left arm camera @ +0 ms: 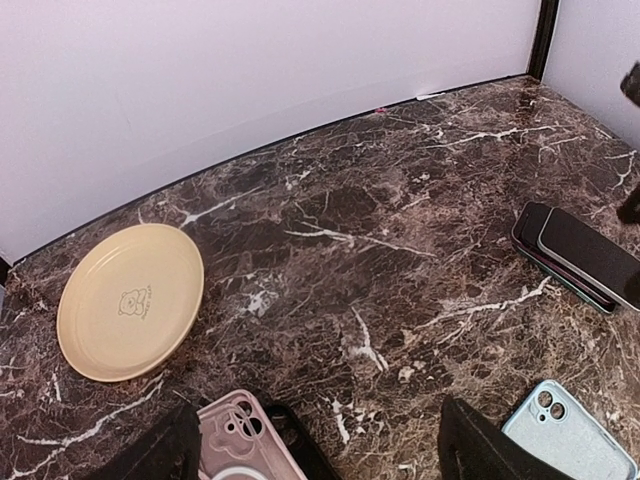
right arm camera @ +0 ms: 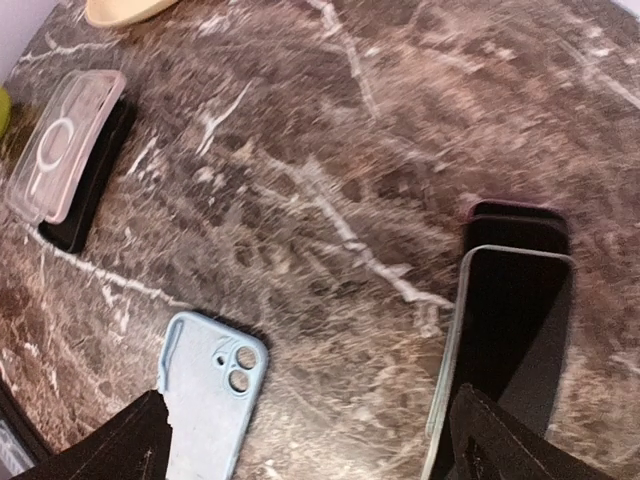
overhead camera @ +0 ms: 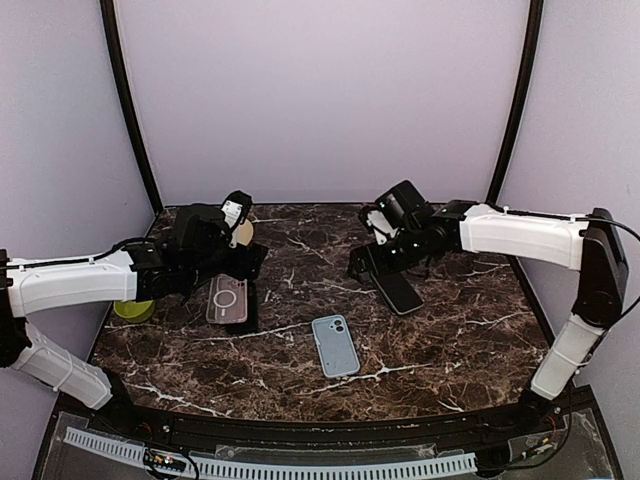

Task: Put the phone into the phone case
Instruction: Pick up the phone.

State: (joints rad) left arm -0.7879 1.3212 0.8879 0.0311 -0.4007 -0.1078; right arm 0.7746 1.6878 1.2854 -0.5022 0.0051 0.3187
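– While the right gripper (right arm camera: 310,405) hangs low over the counter (right arm camera: 330,150), how do its jaws stand?
– They are released and spread wide, with marble and part of the blue case between them.
– Where is the phone (right arm camera: 515,320)?
– It lies flat, screen up, just ahead of one finger (right arm camera: 530,440), which hides its near end. I cannot tell whether they touch.
– Does it lie straight on the counter?
– No. It rests on a second phone (right arm camera: 515,215), darker, which sticks out past its far end.
– And the cases?
– The blue case (right arm camera: 210,390) lies flat beside the other finger (right arm camera: 110,445) with its camera cut-out showing, and that finger covers its near corner. The pink case (right arm camera: 65,140) is well ahead on that same side. It is see-through with a ring on its back, and it lies partly on a black slab (right arm camera: 85,195) that I cannot identify.
– What about the left gripper (left arm camera: 320,410)?
– It is also released, jaws wide, gripping nothing. It hovers over the pink case, whose camera end shows just inside one of its fingers (left arm camera: 150,455).
– Is anything else near it?
– A cream plate (left arm camera: 130,300) lies flat ahead of it on that finger's side. The stacked phones are ahead on the opposite side, well apart from the plate. The blue case sits just outside its other finger.
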